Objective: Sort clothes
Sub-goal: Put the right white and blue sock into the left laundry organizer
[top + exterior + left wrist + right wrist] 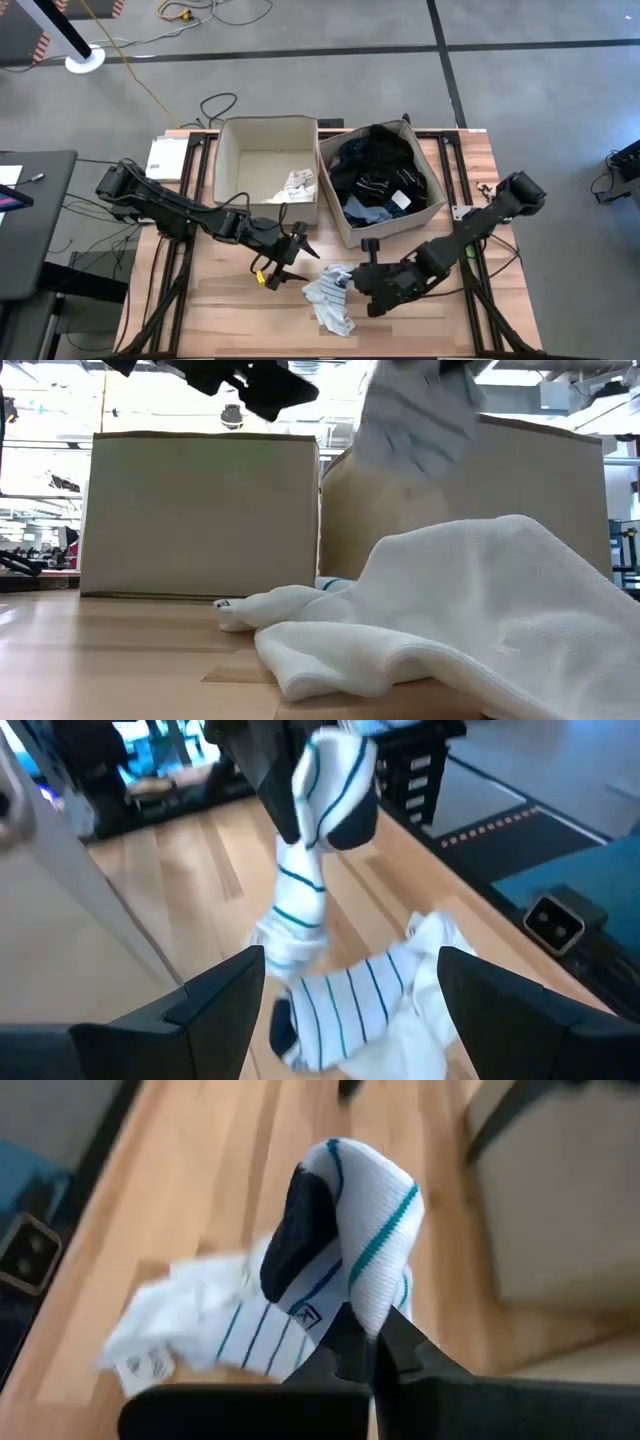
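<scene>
With its fingers clamped on a white sock with teal stripes [355, 1245], the right gripper [375, 1350] is lifting it off the table [220, 300], so the pick looks done and the left gripper comes in to the sock next. The sock is hanging from the fingertips, pinched at a fold, dark heel patch showing. Its mate plus a white piece [370, 995] are lying on the wood right below. Left gripper [350, 980] is hovering just beside, jaws wide and holding nothing. Two beige bins are sitting behind: the left bin [232, 150] holds one light item, the right bin [425, 165] is full of dark clothes [380, 175]. My guess: next move brings the sock to the left gripper, in front of the bins.
</scene>
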Robot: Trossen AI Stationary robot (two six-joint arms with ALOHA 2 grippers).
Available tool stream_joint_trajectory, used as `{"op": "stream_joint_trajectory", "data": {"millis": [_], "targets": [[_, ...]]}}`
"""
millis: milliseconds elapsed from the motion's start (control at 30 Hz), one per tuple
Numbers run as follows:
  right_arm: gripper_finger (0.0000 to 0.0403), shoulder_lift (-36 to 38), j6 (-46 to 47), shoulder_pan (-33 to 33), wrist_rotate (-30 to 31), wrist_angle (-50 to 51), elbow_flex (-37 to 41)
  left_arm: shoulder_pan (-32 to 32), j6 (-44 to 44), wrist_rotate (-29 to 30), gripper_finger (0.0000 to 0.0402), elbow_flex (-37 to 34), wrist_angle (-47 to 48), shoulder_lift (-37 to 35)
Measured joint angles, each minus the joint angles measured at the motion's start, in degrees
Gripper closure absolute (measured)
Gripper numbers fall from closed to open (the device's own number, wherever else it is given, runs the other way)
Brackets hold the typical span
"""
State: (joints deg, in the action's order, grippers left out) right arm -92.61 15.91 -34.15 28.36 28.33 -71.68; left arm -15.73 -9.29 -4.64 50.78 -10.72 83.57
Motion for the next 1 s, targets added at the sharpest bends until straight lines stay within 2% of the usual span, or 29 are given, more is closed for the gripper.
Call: {"op": "stream_joint_trajectory", "data": {"millis": [233, 433, 633, 867, 1000], "targets": [[0.04, 2.75, -9.75, -0.15, 1.19, -7.29, 0.0, 0.0, -0.99, 0.03, 0.0109, 0.0, -7.14, 0.0], [0.0401, 2.57, -12.61, 1.03, 1.76, -8.5, -0.02, 0.0, -1.06, -0.02, 0.0109, 0.0, -12.23, -0.02], [0.0401, 2.5, -15.97, 2.05, 3.2, -11.1, -0.02, 0.0, -0.72, -2.86, 0.0109, 0.0, -13.0, -0.02], [0.0401, 2.5, -22.02, 2.05, 3.0, -17.24, -0.02, 0.02, 0.64, 4.34, 0.0113, 0.0, -12.76, -0.02], [0.0401, 2.48, -22.01, 2.05, 2.8, -17.37, -0.02, 0.02, -0.46, 5.03, 0.015, 0.0, -12.74, -0.02]]}}
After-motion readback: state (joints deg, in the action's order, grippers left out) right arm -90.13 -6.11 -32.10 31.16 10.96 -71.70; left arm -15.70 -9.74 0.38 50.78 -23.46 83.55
